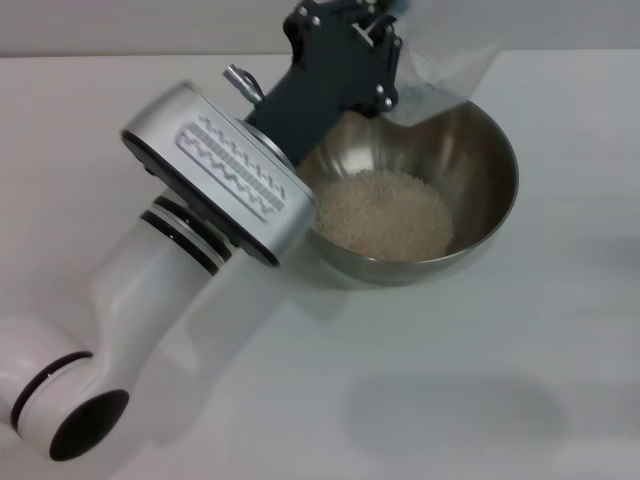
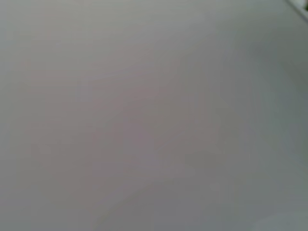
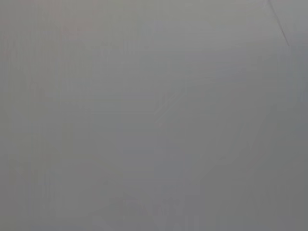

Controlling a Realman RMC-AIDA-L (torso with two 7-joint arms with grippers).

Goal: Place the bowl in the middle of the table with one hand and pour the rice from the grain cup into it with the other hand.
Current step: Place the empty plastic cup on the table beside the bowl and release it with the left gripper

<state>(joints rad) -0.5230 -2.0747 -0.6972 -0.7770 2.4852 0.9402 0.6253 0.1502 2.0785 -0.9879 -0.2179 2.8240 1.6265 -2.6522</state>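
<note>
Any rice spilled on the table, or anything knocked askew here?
Nothing stands out. The pale rice grains sit in one heap inside the shiny steel mixing bowl, which rests upright on the white table. No stray grains show around it. The left hand holds the clear plastic grain cup tipped over the bowl's far rim.

- The white cylindrical left arm point(image 1: 150, 300), ringed with black bands, reaches diagonally from the near left corner toward the far centre.
- Its silver wrist housing point(image 1: 225, 185) carries the black left gripper point(image 1: 385, 45), raised and tilted; its grip is hidden.
</note>
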